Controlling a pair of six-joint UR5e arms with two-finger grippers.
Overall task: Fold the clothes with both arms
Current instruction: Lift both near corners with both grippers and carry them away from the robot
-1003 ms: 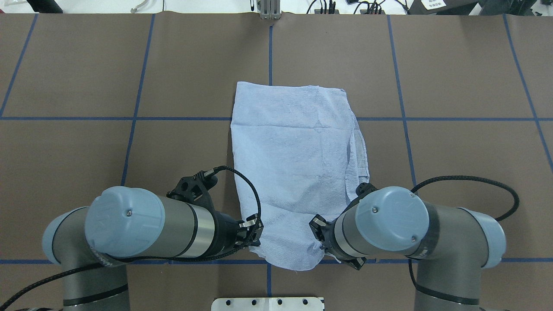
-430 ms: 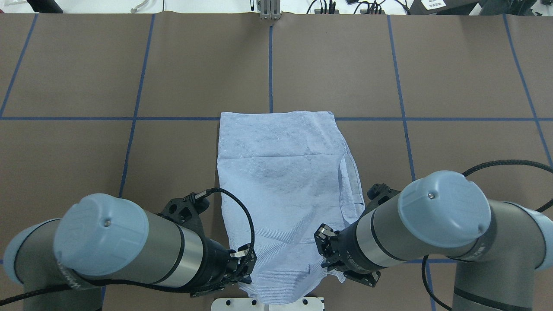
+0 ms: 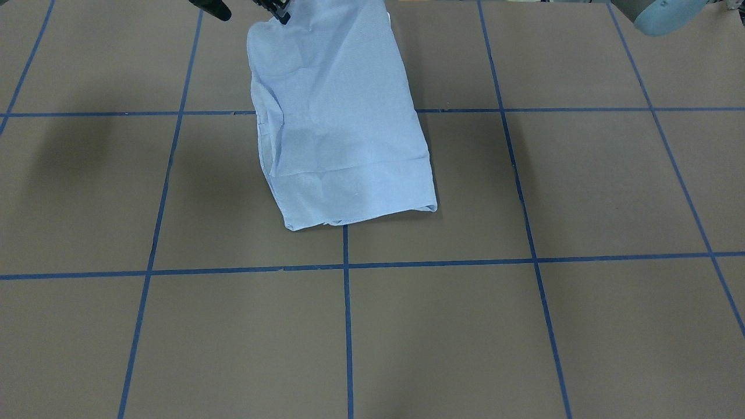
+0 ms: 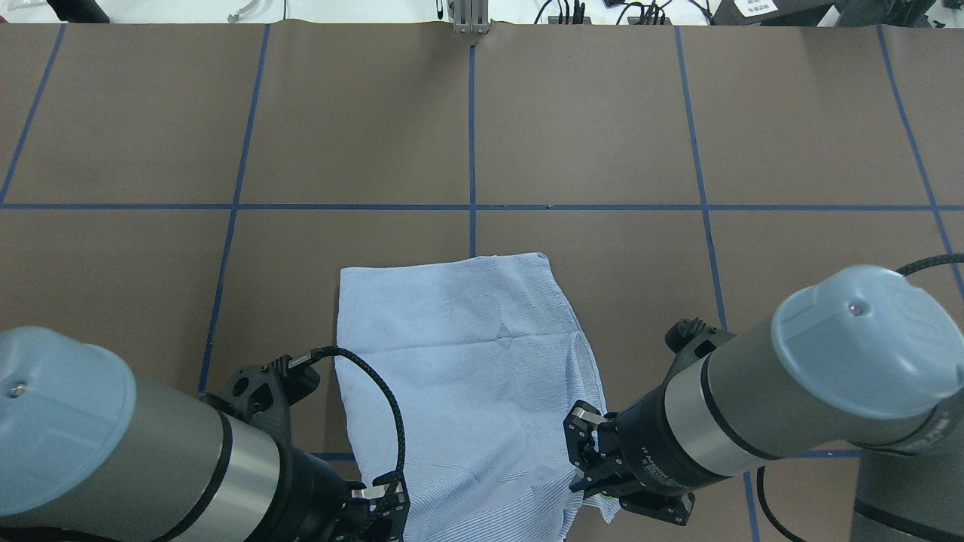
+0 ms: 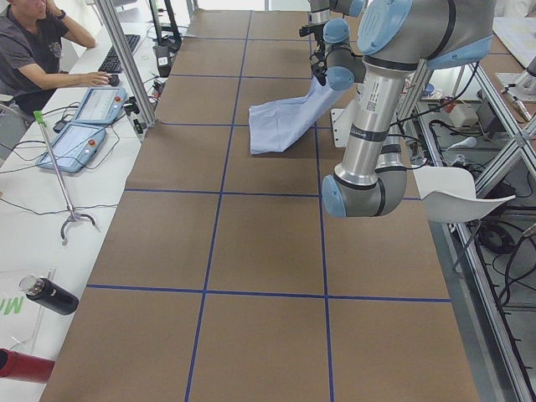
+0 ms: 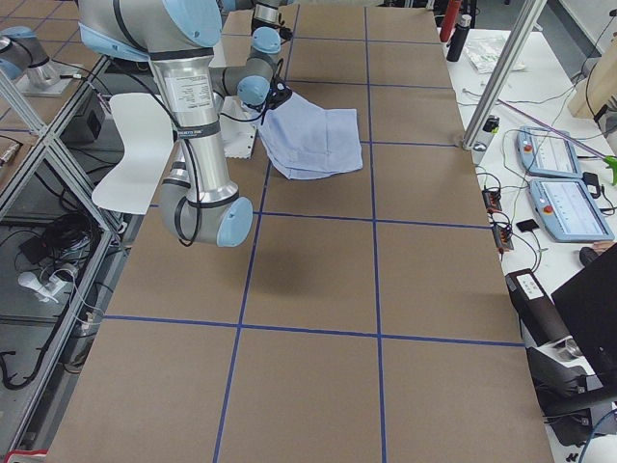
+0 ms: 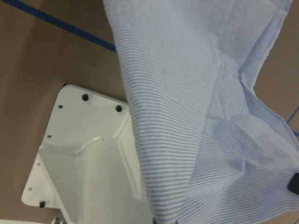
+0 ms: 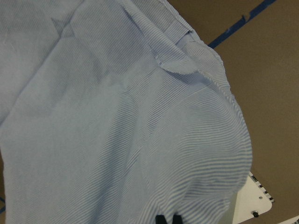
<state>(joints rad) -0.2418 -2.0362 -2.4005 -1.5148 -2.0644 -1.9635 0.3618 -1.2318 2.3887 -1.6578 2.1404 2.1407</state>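
Shirt (image 4: 459, 354) corners are where your risk starts. The left hand (image 4: 388, 512) is closed on the near left corner and the right hand (image 4: 586, 461) is closed on the near right corner. In each wrist view striped cloth fills most of the picture, down to the fingertips. A sharp pull could slide one corner free and drop that side.

Moving outward, the held end hangs lifted, and in the left wrist view it drapes just above the white base plate (image 7: 84, 158). If you bring the hands lower or closer to the robot, the cloth could catch on that plate's edge or bolts.

Further out, a folded-in layer (image 4: 587, 361) runs down the side nearest the right hand. Any uneven tension between the two hands would likely open that fold or skew the whole bundle.

At the far end, the hem (image 3: 361, 215) rests on the desk (image 4: 602, 113), with the cloth sloping up from there to the hands. Dragging it across the brown surface could make the lower layers lag and bunch, so lift both corners evenly before carrying them forward.
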